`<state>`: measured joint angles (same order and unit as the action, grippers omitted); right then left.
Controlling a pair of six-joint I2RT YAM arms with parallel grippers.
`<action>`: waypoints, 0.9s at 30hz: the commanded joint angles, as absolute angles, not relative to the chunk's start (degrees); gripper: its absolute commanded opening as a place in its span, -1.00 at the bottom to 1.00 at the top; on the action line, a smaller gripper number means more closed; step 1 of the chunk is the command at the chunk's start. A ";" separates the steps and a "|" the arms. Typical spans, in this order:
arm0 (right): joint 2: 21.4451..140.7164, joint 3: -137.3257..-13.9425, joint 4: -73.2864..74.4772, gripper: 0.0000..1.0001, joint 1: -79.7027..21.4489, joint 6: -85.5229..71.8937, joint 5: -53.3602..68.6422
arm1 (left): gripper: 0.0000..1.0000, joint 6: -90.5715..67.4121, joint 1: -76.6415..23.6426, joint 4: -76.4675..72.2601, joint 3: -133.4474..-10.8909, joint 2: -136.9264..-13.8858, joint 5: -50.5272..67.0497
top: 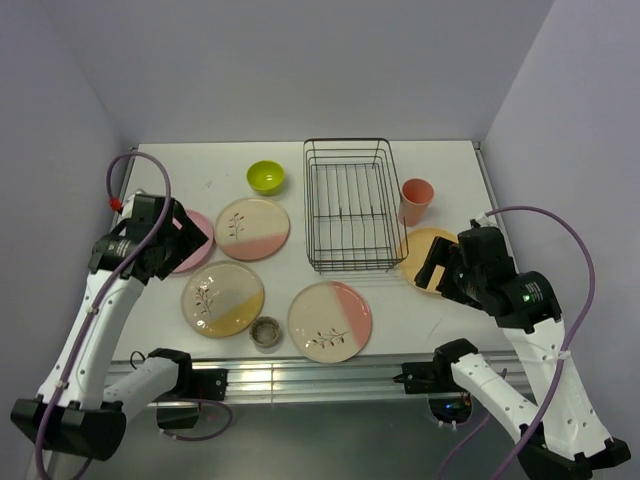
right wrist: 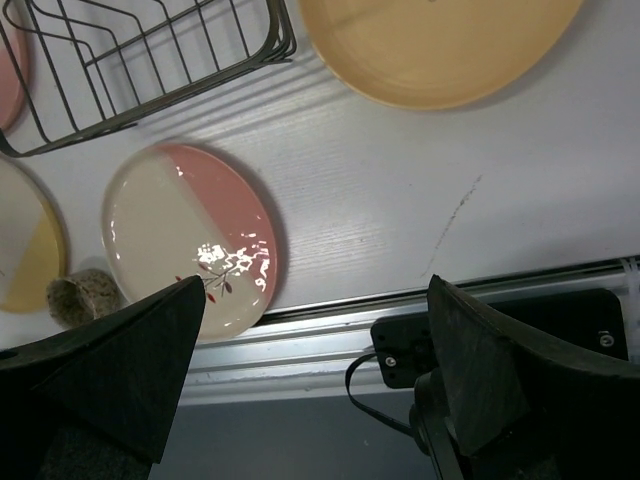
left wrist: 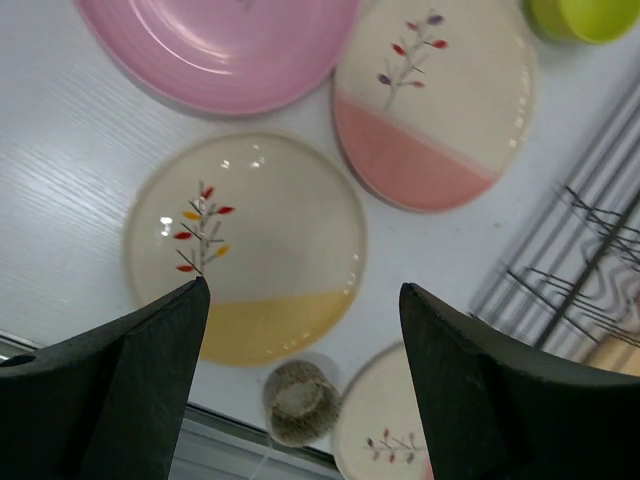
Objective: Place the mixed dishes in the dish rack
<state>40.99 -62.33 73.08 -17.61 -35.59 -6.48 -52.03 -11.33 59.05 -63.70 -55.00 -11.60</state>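
Observation:
The black wire dish rack (top: 345,205) stands empty at mid-table. Around it lie a lime-green bowl (top: 265,177), a salmon tumbler (top: 415,200), two cream-and-pink plates (top: 252,228) (top: 330,320), a cream-and-yellow plate (top: 222,298), a tiny grey cup (top: 266,332), a plain pink plate (top: 192,248) and an orange-yellow plate (top: 422,252). My left gripper (top: 185,240) hovers open over the pink plate's edge; its wrist view shows the cream-and-yellow plate (left wrist: 250,240) between its jaws. My right gripper (top: 437,265) hovers open and empty over the orange-yellow plate (right wrist: 440,40).
The table's front edge has a metal rail (right wrist: 400,330) just under my right gripper. Grey walls close in the back and both sides. The rack (right wrist: 130,60) sits left of the orange-yellow plate in the right wrist view.

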 commanded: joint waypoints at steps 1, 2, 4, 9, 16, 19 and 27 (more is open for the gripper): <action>41.31 -63.02 70.93 0.99 -17.58 -32.26 -4.84 | 0.66 -47.73 -11.43 62.31 -66.97 -58.79 -22.14; 41.57 -62.93 70.93 0.99 -17.58 -32.34 -4.40 | 0.66 -47.29 -11.34 61.97 -67.06 -60.02 -23.11; 41.57 -62.49 70.40 0.98 -17.58 -31.99 -3.00 | 0.57 -45.02 -11.43 60.65 -66.71 -60.99 -22.77; 41.22 -62.05 69.70 0.97 -17.58 -30.06 -2.64 | 0.39 -47.09 -15.28 60.47 -60.93 -63.63 -18.90; 43.42 -59.33 66.98 0.95 -17.67 -27.16 3.16 | 0.34 -55.89 -31.44 62.14 -60.29 -66.61 -18.20; 43.16 -58.97 65.74 0.93 -17.67 -27.95 2.73 | 0.36 -59.40 -39.45 64.86 -61.78 -69.25 -19.07; 44.03 -59.06 64.95 0.92 -17.67 -28.56 4.74 | 0.53 -47.92 -34.14 59.33 -82.06 -83.99 -21.28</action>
<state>43.83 -58.78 67.29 -17.61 -28.86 3.18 -54.26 -39.68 63.70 -71.59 -78.81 -19.62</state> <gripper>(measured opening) 0.964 0.761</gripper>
